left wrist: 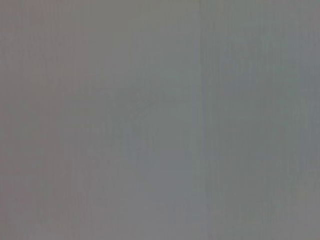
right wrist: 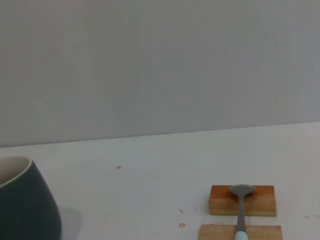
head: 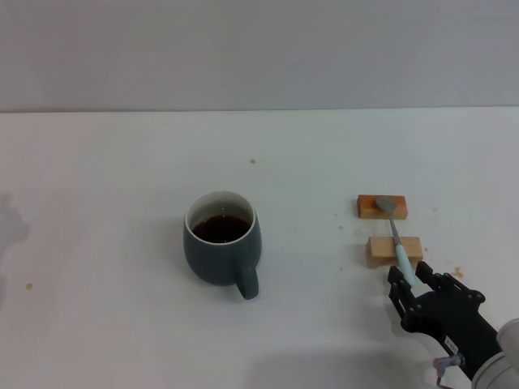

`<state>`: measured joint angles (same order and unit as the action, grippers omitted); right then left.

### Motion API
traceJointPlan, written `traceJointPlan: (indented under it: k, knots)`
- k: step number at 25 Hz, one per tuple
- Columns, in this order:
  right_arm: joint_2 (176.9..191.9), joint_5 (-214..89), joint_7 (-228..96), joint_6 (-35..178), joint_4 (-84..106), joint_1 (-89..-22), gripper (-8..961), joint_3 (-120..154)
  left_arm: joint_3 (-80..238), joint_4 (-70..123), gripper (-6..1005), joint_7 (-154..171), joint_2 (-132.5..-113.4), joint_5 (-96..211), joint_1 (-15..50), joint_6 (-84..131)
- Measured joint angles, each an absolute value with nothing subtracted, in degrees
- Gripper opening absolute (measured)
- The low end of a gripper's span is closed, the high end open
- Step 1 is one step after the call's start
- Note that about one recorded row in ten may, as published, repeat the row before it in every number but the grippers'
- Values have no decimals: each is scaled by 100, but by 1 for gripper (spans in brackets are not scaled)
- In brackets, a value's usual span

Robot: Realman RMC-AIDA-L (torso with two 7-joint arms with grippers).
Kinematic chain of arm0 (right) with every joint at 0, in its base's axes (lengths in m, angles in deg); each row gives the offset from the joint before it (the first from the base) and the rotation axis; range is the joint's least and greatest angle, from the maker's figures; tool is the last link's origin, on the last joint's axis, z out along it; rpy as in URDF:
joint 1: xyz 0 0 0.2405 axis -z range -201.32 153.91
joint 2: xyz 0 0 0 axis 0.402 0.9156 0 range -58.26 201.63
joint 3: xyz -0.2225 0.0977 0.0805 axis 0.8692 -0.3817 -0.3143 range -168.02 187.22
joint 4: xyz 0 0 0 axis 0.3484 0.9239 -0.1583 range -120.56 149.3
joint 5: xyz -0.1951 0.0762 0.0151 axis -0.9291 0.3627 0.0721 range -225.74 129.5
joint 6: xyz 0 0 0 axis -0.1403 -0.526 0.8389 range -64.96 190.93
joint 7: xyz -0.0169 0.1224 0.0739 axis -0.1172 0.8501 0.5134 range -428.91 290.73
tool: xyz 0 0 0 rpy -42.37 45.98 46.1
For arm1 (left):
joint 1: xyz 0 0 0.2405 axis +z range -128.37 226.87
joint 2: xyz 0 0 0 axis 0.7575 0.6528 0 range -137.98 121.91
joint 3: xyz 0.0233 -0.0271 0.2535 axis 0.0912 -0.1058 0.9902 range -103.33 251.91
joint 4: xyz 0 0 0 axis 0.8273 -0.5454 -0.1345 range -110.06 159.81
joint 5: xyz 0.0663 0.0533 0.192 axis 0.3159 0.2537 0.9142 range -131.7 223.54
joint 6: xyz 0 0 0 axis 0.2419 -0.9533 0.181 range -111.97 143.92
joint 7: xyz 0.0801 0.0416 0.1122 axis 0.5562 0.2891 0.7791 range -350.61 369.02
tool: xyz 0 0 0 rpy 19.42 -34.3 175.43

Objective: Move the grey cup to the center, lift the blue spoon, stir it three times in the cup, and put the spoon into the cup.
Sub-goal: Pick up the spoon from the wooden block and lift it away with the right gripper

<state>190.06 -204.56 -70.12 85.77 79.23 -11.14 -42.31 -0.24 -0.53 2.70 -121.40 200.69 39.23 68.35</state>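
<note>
Fingers of the right gripper (head: 408, 279) straddle the blue spoon's (head: 396, 233) pale handle end, spread apart, not clamped; spoon lies across two wooden blocks (head: 393, 251). Grey cup (head: 221, 247) sits mid-table (head: 122, 178).

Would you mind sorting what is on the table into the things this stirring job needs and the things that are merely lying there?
Part of the job:
- grey cup, holding dark liquid
- blue spoon, lying across the blocks
- right gripper, at the spoon's handle end

Just lying about:
- two wooden blocks, serving only as the spoon's rest
- table
</note>
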Motion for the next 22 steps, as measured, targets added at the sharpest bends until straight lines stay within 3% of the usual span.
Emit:
traceJointPlan:
  k: [10,22]
  knots:
    - [19000,-20458,-7008,8569,7938,-1115,393,-4225,-23,-134,-2,328,-12141,20069,3956,6810]
    - [18998,-20458,-7005,8601,7979,-1085,186,-4226,-77,-195,-2,338,-12114,20069,4003,6765]
